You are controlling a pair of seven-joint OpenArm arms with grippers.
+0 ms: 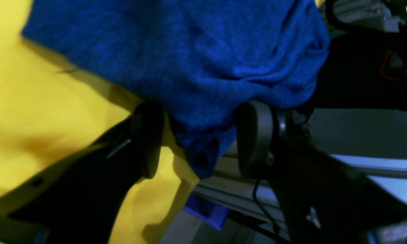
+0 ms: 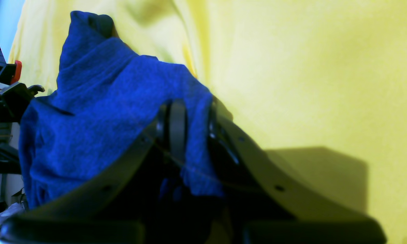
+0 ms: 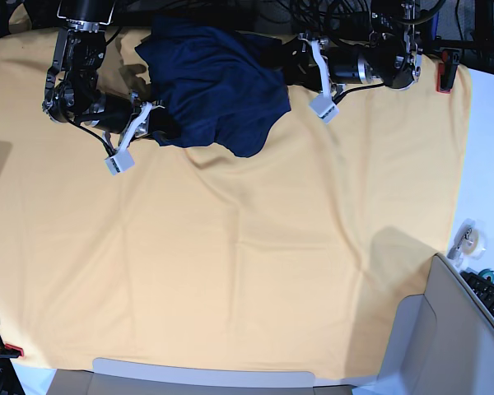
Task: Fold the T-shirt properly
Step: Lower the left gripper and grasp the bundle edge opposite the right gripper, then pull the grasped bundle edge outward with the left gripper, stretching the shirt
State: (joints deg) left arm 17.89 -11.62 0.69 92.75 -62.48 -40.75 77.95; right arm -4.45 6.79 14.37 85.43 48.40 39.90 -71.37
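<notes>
At the far edge of the yellow-covered surface (image 3: 230,271), the T-shirt (image 3: 214,86) lay bunched between 2 arms (neither sleeve could be made out). The step in hand appeared to be spreading the garment flat; the next move probably called for drawing its edges apart. Right gripper (image 2: 193,122): fingers nearly together, pinching a fold of cloth. Left gripper (image 1: 200,139): fingers wide apart, a hanging corner of cloth between them, ungripped.
</notes>
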